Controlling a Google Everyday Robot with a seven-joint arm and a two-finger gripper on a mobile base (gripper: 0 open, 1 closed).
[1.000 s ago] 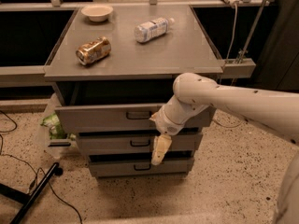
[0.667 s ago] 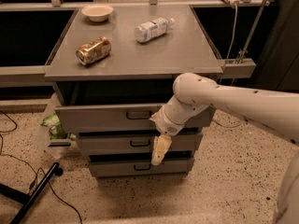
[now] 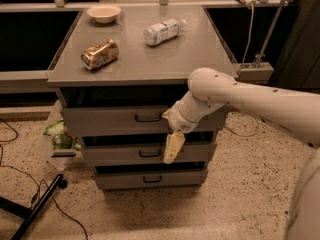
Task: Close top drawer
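Gripper [image 3: 173, 147] hangs pointing down, right in front of the second drawer [image 3: 120, 154], just right of that drawer's handle. Apart or together? Apart. Above it, the pale wrist presses up against the face of the top drawer [image 3: 110, 120], just right of its black handle [image 3: 148, 118]. The white arm [image 3: 260, 101] sweeps in from the right and covers the right end of that drawer front.

The top drawer sits directly under the tabletop [image 3: 195, 54], uppermost of three, and it stands out a little: there is a dark gap between its upper rim and the near edge of the tabletop. Below the second drawer comes the bottom drawer [image 3: 125, 179], with its own small handle at centre.

Up on the tabletop, a dented can [image 3: 99, 54] lies on its side near the left edge. A plastic bottle [image 3: 163, 30] lies on its side too, farther back and near the middle, well apart from the can. A pale bowl [image 3: 104, 13] stands at the far left corner.

Down on the speckled floor [image 3: 240, 194], a green bag [image 3: 57, 133] sits just beside the cabinet's left side, and black cables [image 3: 15, 171] trail across the near left.
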